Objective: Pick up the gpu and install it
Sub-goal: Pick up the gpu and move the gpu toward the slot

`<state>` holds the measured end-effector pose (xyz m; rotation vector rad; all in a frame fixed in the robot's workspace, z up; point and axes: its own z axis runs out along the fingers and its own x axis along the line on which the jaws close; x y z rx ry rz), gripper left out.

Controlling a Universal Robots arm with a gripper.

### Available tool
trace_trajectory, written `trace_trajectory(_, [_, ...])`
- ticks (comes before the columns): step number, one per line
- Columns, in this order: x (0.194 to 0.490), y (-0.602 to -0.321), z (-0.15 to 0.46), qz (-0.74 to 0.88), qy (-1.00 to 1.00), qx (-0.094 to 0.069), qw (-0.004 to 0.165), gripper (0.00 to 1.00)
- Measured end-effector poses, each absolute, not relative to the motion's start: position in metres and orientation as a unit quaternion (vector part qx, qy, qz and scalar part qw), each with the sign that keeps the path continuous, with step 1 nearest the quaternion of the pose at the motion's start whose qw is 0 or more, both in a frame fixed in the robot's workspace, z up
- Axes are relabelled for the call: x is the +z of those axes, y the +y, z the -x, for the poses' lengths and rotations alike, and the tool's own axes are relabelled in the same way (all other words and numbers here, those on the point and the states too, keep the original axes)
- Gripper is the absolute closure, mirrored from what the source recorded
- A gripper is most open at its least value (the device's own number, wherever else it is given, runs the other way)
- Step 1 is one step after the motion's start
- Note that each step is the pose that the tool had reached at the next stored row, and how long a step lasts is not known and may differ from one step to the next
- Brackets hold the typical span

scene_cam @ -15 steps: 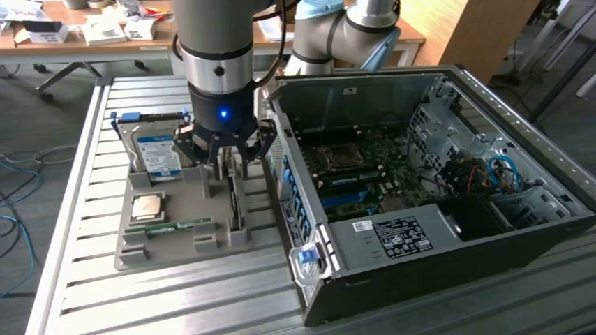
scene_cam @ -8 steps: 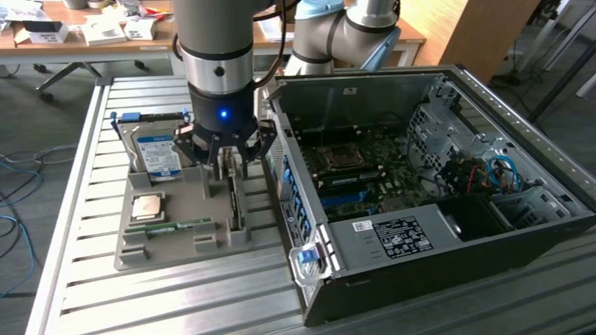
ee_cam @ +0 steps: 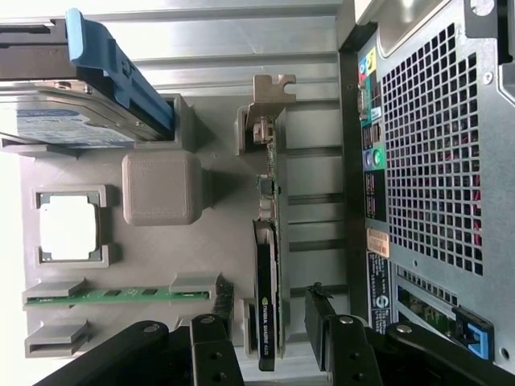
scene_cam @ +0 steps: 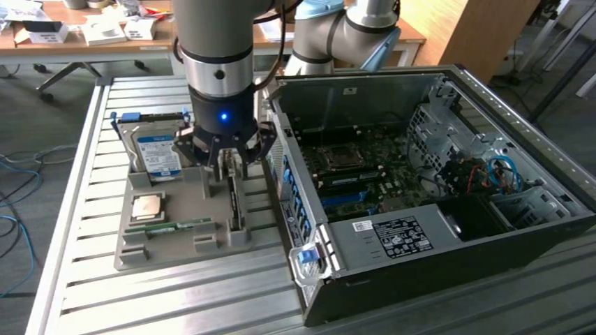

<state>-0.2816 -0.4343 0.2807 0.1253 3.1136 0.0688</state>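
When closing on the gpu (ee_cam: 267, 273), a thin black card with a long silver metal bracket, better to centre first. Black two-fingered gripper (ee_cam: 269, 342) spread apart, one finger on each side of the card's upper edge, not seen touching it. Worth coming down squarely so that both pads meet the flat faces together, then gripping firmly and drawing straight up out of the slot, since any twist would likely bind the card against its supports. Standing on its long edge in a slot of the flat grey plastic tray (scene_cam: 186, 192), centre-left of the exterior view, just beside the open black-and-silver computer case (scene_cam: 354, 98). Long axis running up and down that frame, roughly parallel to the case's near wall. Bracket end toward the upper part, at the tray end holding the boxy hard drive with blue-white label (scene_cam: 156, 150). Further toward the exterior view's left, a square silver processor chip (scene_cam: 149, 207) and a narrow green memory stick (scene_cam: 172, 226), each in its own recess.
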Motion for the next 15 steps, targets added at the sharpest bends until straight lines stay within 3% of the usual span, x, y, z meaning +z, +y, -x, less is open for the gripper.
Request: trace_trajectory(15, [0.2744,-0.4346,0.2806,-0.04,0.999,0.022,0.012,0.51])
